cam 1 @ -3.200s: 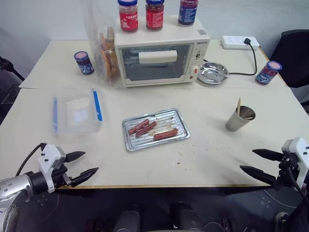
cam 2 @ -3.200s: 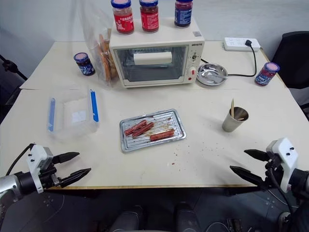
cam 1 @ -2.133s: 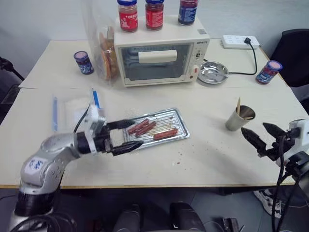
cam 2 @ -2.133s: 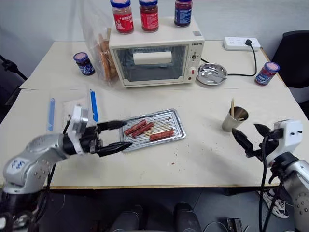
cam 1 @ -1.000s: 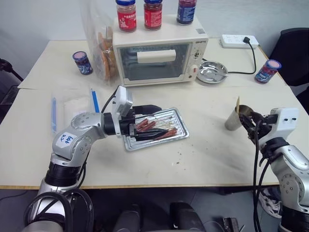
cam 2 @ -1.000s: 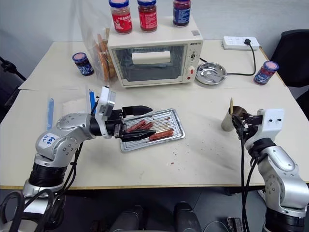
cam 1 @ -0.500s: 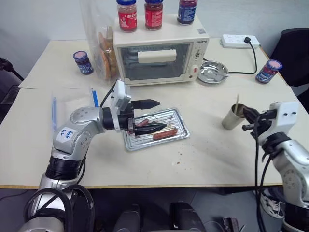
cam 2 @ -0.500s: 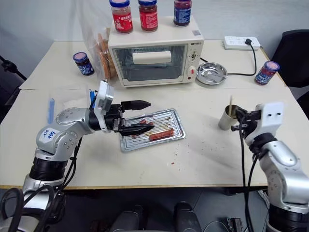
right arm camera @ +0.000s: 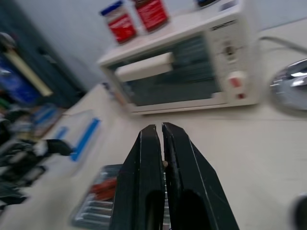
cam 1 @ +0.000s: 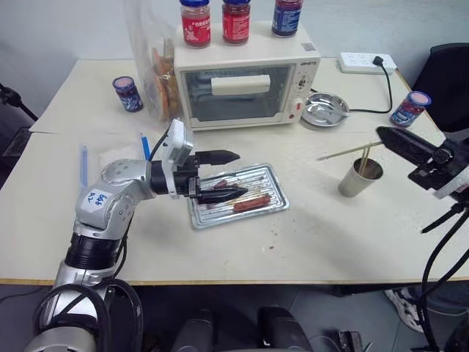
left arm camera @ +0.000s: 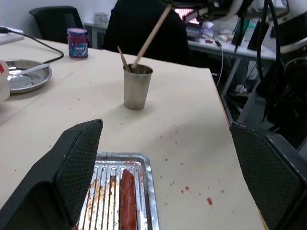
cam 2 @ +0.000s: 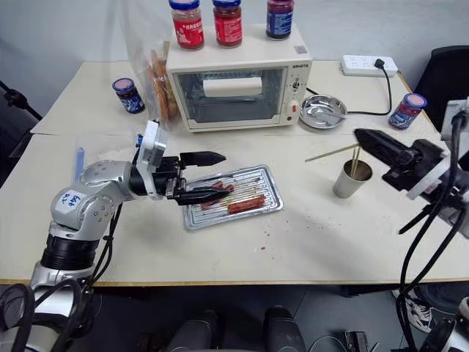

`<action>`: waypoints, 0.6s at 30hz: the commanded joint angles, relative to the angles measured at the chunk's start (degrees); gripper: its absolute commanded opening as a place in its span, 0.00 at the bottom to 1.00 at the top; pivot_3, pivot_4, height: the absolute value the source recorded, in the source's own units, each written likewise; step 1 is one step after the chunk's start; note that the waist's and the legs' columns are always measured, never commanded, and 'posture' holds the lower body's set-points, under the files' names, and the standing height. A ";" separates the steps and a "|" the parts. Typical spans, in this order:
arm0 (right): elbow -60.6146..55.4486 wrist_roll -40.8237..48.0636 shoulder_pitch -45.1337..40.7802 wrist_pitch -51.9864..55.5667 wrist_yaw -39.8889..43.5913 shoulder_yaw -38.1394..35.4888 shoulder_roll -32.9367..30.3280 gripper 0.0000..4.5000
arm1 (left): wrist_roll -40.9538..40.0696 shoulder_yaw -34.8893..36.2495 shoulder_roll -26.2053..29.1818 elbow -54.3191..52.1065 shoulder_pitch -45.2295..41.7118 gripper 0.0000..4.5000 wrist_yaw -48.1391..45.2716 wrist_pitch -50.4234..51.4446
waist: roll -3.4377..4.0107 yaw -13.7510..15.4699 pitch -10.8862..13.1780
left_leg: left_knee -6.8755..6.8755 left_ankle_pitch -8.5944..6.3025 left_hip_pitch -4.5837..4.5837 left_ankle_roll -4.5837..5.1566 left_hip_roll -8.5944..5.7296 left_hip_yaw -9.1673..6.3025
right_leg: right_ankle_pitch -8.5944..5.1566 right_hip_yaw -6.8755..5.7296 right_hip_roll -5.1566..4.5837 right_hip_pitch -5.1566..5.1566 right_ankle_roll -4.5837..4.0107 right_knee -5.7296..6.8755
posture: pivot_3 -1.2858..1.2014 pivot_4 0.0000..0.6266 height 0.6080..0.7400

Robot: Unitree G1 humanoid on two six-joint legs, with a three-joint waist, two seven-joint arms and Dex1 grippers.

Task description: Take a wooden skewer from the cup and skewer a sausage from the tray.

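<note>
Two arms work over your bench (cam 1: 352,242), which carries a toaster oven (cam 1: 245,84) at the back, the ribbed metal tray (cam 1: 272,209) in the middle and the small metal cup (cam 1: 357,179) to the right of it.

The change that matters is on your right side. A second ago the right gripper (cam 1: 388,137) sat low beside the cup with its fingers partly apart; now it has risen above and to the right of the cup and is clamped on one wooden skewer (cam 1: 344,152). The right wrist view shows the two black fingers pressed together, the stick's end just visible between them. The skewer runs nearly level, its free end reaching out to the left, clear of the cup. Another stick stands in the cup. So the picking half looks done, and the skewering is what remains.

Your left gripper (cam 1: 233,175) has kept its place, held level over the tray's left end with its fingers spread wide and nothing in them. The nearest sausage (cam 1: 250,203) lies on the tray just right of those fingertips, untouched; I judge the left arm is waiting to take the skewer from the right gripper.
</note>
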 commanded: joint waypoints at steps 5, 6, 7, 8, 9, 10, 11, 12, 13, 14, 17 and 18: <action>0.18 15.79 -5.35 -10.85 -10.87 11.56 13.04 0.00 | -4.41 3.63 -1.05 -1.78 -0.18 1.00 1.54 3.88 | -0.05 -0.44 0.03 | 0.07 -0.01 -0.01 0.02 0.04 0.00 | 0.01 0.00 0.05 -0.01 0.02 0.04 | 0.52 0.24 1.00; 0.23 15.79 -5.83 -11.00 -11.05 12.21 14.85 0.00 | -4.03 3.68 -1.11 -1.81 -0.13 1.00 1.97 3.79 | -0.03 -0.41 0.04 | 0.07 -0.01 -0.01 0.02 0.03 0.00 | 0.01 0.01 0.04 -0.02 0.02 0.06 | 0.52 0.24 1.00; 0.50 15.79 -6.47 -10.98 -10.90 12.74 16.62 0.00 | -3.65 3.76 -1.19 -1.72 -0.24 1.00 2.37 3.51 | -0.03 -0.37 0.04 | 0.06 -0.01 -0.02 0.01 0.02 0.00 | 0.01 0.01 0.03 -0.04 0.02 0.06 | 0.52 0.24 1.00; 0.76 15.79 -6.96 -10.87 -10.86 13.05 17.91 0.00 | -3.59 3.92 -1.28 -1.62 -0.41 1.00 2.64 3.44 | -0.02 -0.31 0.05 | 0.06 -0.01 -0.06 0.01 0.03 -0.01 | 0.01 0.01 0.03 -0.07 0.02 0.06 | 0.52 0.24 1.00; 1.22 15.79 -7.57 -10.78 -11.22 13.43 19.38 0.00 | -3.83 4.25 -1.48 -1.50 -0.87 1.00 3.16 3.58 | -0.01 -0.28 0.05 | 0.08 -0.01 -0.11 0.01 0.01 -0.01 | 0.01 0.02 0.01 -0.13 0.02 0.06 | 0.52 0.24 1.00; 1.70 15.79 -8.02 -10.53 -11.53 13.84 20.60 0.00 | -4.31 4.59 -1.76 -1.40 -1.40 1.00 3.66 3.88 | -0.01 -0.23 0.05 | 0.08 -0.01 -0.12 0.01 -0.01 -0.01 | 0.01 0.02 -0.01 -0.16 0.02 0.07 | 0.52 0.24 1.00; 2.01 15.79 -8.31 -10.27 -11.87 14.01 21.41 0.00 | -4.66 4.82 -1.96 -1.37 -1.74 1.00 3.99 4.14 | -0.01 -0.19 0.05 | 0.09 -0.01 -0.13 0.01 0.00 -0.02 | 0.01 0.01 0.00 -0.16 0.02 0.05 | 0.52 0.24 1.00; 2.00 15.79 -8.38 -9.61 -11.65 14.71 21.80 0.00 | -5.01 5.14 -2.44 -1.42 -2.32 1.00 4.61 4.49 | -0.01 -0.09 0.05 | 0.09 -0.01 -0.13 0.01 -0.01 -0.03 | 0.01 0.00 -0.01 -0.16 0.02 0.05 | 0.52 0.24 1.00; 1.80 15.79 -8.30 -8.95 -11.33 15.29 21.98 0.00 | -5.22 5.33 -2.87 -1.58 -2.68 1.00 5.03 4.71 | -0.01 0.02 0.05 | 0.09 -0.01 -0.14 0.01 -0.01 -0.04 | 0.01 -0.02 -0.01 -0.16 0.02 0.04 | 0.52 0.24 1.00; 1.54 15.79 -8.23 -8.52 -11.08 15.85 22.13 0.00 | -5.29 5.49 -3.19 -1.71 -2.93 1.00 5.31 4.75 | -0.01 0.04 0.05 | 0.10 -0.01 -0.15 0.00 -0.01 -0.07 | 0.01 -0.04 -0.02 -0.16 0.02 0.03 | 0.52 0.24 1.00; 0.97 15.79 -7.58 -7.74 -10.32 17.12 22.19 0.00 | -5.32 5.49 -3.56 -2.28 -3.11 1.00 5.58 4.72 | -0.01 -0.09 0.05 | 0.10 -0.01 -0.18 0.01 -0.04 -0.08 | 0.01 -0.04 -0.04 -0.16 0.02 0.02 | 0.52 0.24 1.00; 0.77 15.79 -7.22 -7.55 -10.15 17.46 22.09 0.00 | -5.42 5.49 -3.62 -2.51 -3.08 1.00 5.67 4.70 | -0.01 -0.11 0.05 | 0.11 -0.01 -0.18 0.01 -0.04 -0.08 | 0.01 -0.04 -0.04 -0.16 0.02 0.02 | 0.52 0.24 1.00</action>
